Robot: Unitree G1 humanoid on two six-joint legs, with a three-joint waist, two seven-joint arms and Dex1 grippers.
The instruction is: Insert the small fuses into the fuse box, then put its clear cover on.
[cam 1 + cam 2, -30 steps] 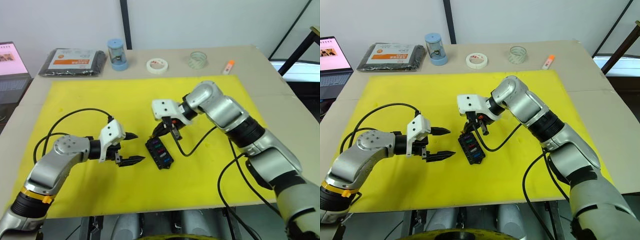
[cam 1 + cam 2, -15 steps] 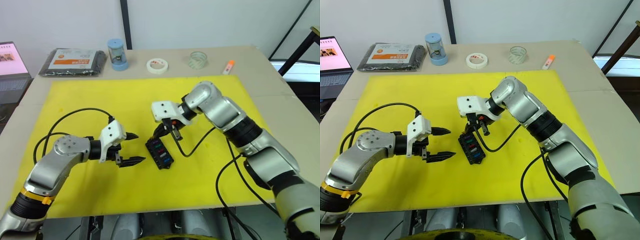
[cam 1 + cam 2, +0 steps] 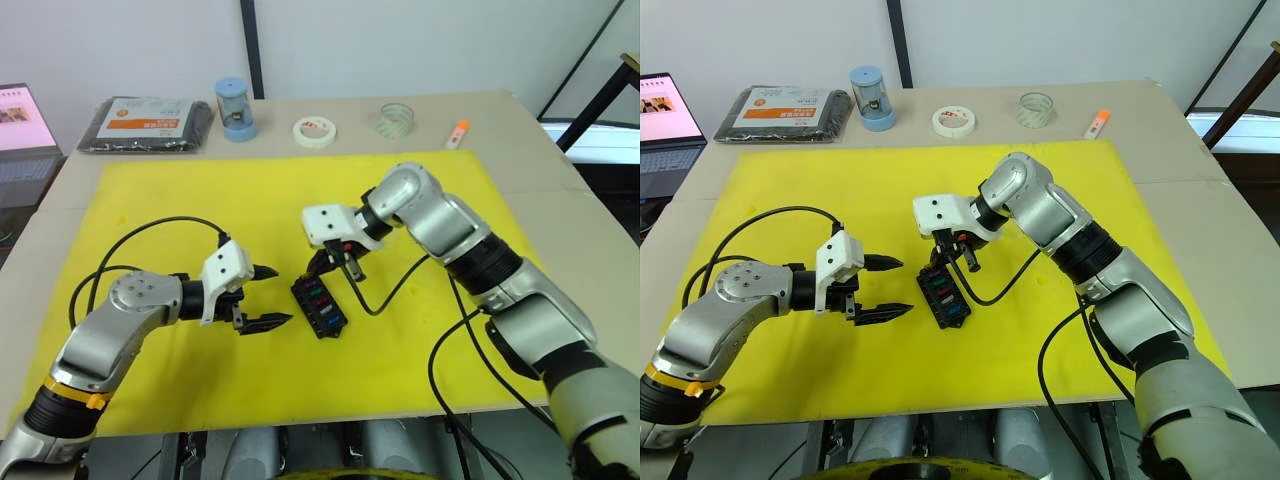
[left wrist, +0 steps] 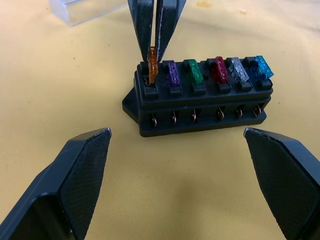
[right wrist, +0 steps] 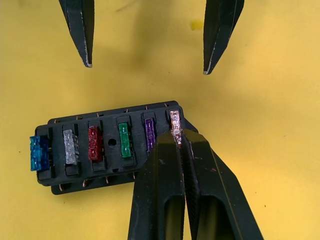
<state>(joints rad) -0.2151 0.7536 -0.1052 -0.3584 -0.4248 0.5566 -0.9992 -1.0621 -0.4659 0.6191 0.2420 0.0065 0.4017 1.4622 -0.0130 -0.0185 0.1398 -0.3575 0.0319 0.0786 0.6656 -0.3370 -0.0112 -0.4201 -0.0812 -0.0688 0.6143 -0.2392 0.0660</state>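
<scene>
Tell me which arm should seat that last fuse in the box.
Right. The right gripper is shut on the small orange translucent blade fuse, already at the end slot of the black plastic fuse box. The left gripper hangs open beside the box, holding nothing.

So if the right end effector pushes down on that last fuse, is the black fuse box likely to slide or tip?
Probably not tip: the fuse box sits low and flat on the yellow mat. It looks like light plastic, so a sideways push might slide it. The right end effector grips the orange fuse at the end slot, so off-centre force could rock it slightly.
</scene>
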